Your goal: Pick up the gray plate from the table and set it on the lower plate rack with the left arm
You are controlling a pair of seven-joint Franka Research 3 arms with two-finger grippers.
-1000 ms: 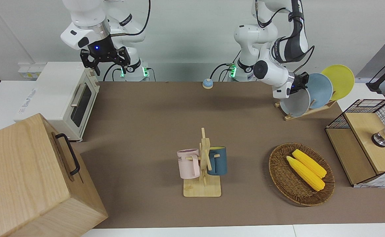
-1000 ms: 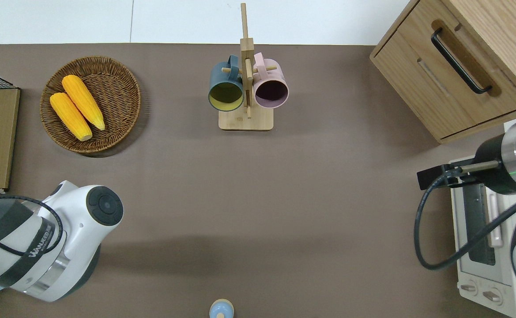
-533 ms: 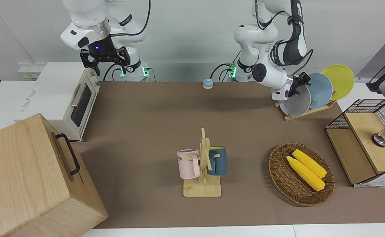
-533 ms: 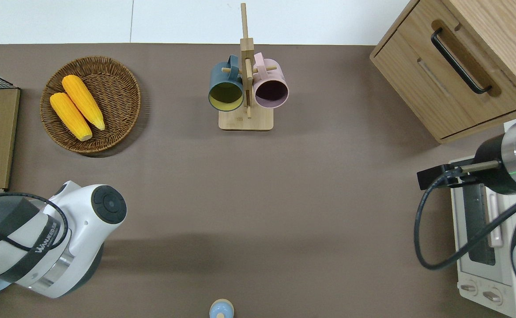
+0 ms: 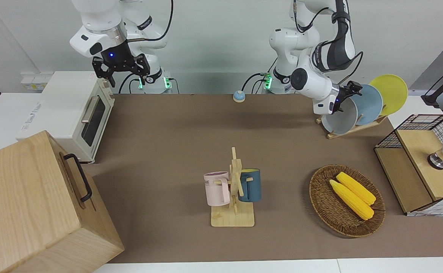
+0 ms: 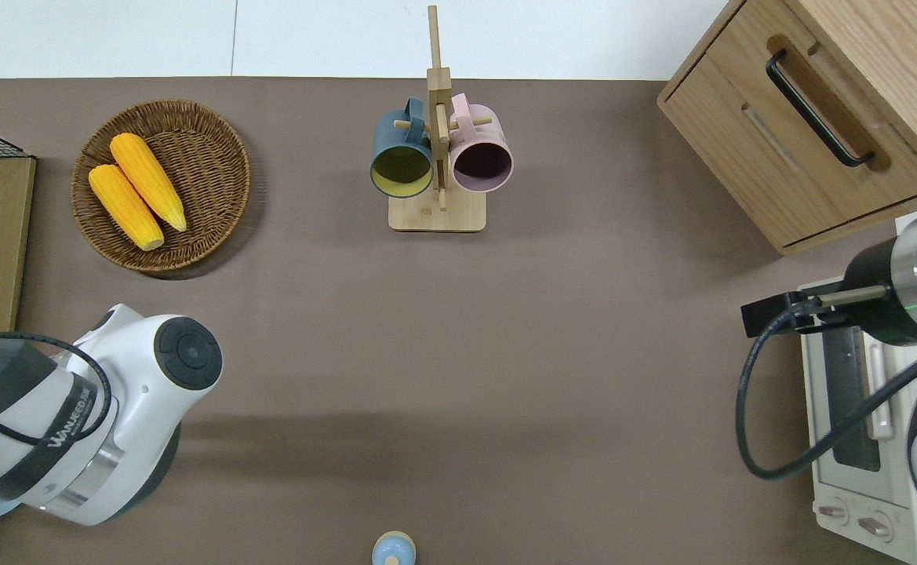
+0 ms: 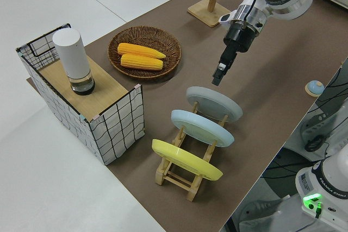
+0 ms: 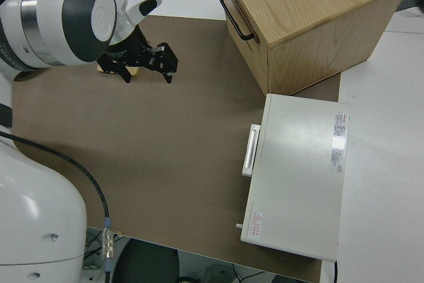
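Observation:
The gray plate [image 5: 340, 119] stands tilted in the lowest slot of the lower plate rack [image 5: 352, 130], at the left arm's end of the table near the robots. It also shows in the left side view [image 7: 215, 104], with the rack [image 7: 179, 175] under it. My left gripper [image 5: 352, 89] hangs open and empty just above the plate's upper rim, apart from it, as the left side view [image 7: 217, 79] shows. In the overhead view the left arm [image 6: 74, 424] hides plate and rack. My right gripper [image 5: 121, 72] is open and parked.
A light blue plate [image 5: 369, 104] and a yellow plate [image 5: 390, 93] fill the rack's other slots. A wire crate [image 5: 422, 163], a basket of corn [image 5: 346, 199], a mug tree [image 5: 234, 189], a toaster oven [image 5: 73, 110] and a wooden cabinet [image 5: 35, 204] stand around.
My left gripper has come off the gray plate's rim and risen a little. The plate stays in the rack. The right arm has not moved.

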